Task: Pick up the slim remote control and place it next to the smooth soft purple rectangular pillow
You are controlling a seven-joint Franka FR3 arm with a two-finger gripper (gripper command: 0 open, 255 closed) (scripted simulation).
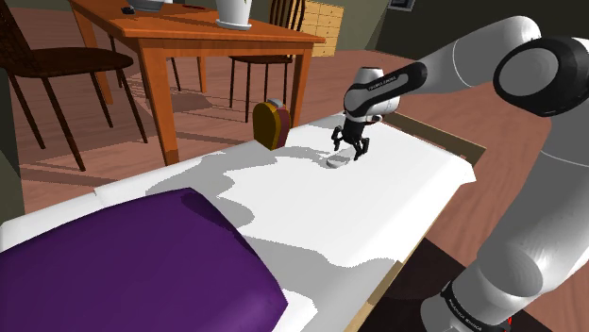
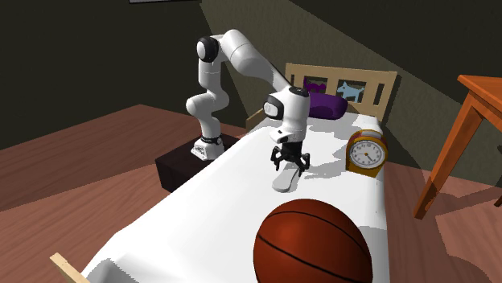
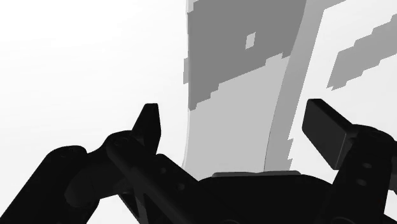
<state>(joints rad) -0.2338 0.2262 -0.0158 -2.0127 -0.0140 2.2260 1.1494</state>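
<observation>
Jaws spread wide hover over the slim grey remote (image 2: 283, 178) lying on the white bed (image 2: 217, 211), well apart from the purple pillow (image 2: 326, 103); sinking squarely astride its narrow sides before closing looks wisest.

Pillow (image 1: 132, 255): purple, smooth, matt. Remote (image 2: 283, 178): plain grey, matt. Table (image 1: 203, 38): orange-brown wood. Basketball (image 2: 312, 245): faintly glossy. Floor (image 2: 80, 161): wood planks.

White-sheeted bed (image 1: 406, 184) carries purple pillow (image 1: 123, 259), pale grey remote (image 2: 283, 179), yellow alarm clock (image 2: 366, 154) near one edge, basketball (image 2: 312, 245).
</observation>
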